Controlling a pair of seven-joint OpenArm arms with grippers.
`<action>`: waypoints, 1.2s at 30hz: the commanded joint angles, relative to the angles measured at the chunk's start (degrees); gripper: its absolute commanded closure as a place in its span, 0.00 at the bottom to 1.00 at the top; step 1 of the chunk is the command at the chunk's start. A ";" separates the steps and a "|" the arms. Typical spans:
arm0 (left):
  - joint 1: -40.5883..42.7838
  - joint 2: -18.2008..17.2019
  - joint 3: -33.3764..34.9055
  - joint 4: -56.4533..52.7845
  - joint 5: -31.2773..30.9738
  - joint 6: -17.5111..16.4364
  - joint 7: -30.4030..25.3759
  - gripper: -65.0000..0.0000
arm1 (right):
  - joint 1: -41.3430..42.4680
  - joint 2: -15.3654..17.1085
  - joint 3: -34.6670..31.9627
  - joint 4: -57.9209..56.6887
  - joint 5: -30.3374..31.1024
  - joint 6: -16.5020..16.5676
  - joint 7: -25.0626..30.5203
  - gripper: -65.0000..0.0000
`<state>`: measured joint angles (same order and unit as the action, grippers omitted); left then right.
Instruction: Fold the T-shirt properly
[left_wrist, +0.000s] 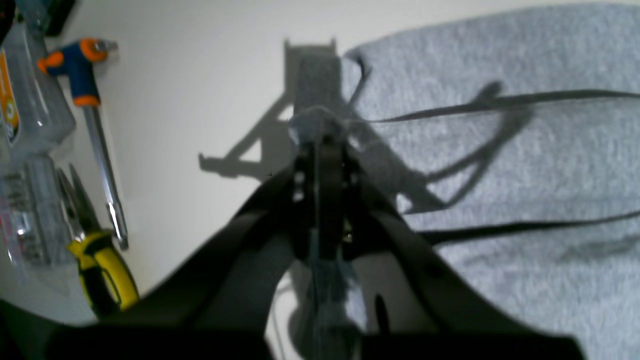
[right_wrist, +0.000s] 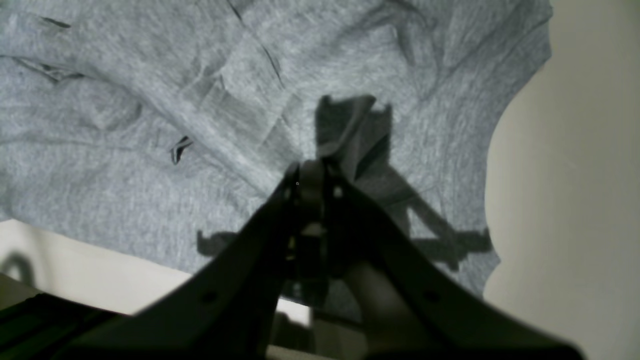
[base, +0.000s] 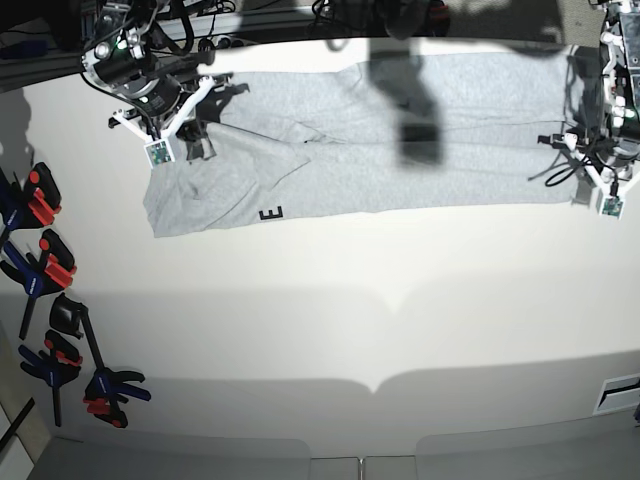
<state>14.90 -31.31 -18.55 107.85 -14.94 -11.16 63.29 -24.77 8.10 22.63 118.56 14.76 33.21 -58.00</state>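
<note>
1. Shirt (base: 400, 140) lies on the table (base: 350, 300), long axis running left to right along the far edge.
2. Lettering: a black "E" (base: 271, 213) shows at the near hem.
3. Left gripper (left_wrist: 320, 132) and right gripper (right_wrist: 311, 172) each pinch grey cloth, jaws closed.

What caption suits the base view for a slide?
Both grippers, left and right, pinch opposite ends of the grey T-shirt on the table.

A broad white table (base: 330, 300) carries the light grey T-shirt (base: 380, 140), folded into a long, creased strip along its far edge. Blue and red clamps (base: 45, 270) lie at one end; a screwdriver (left_wrist: 87, 100), yellow-handled pliers (left_wrist: 102, 265) and a clear plastic case (left_wrist: 27, 150) at the other.
</note>
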 joint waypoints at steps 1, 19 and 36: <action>-0.55 -1.29 -0.61 0.98 0.59 -0.04 -0.02 1.00 | 0.11 0.46 0.28 1.22 0.02 0.00 0.92 1.00; -0.42 -1.27 -0.59 1.84 7.39 -1.73 1.38 1.00 | 0.13 0.48 0.31 3.39 0.02 -0.90 -1.44 1.00; 10.34 -0.63 -0.61 10.21 7.41 2.64 -1.07 1.00 | 0.11 0.48 0.31 5.40 0.24 -1.09 -1.79 1.00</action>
<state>25.23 -31.05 -18.57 117.16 -8.08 -9.04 62.78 -24.75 8.10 22.63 122.74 14.81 32.56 -60.60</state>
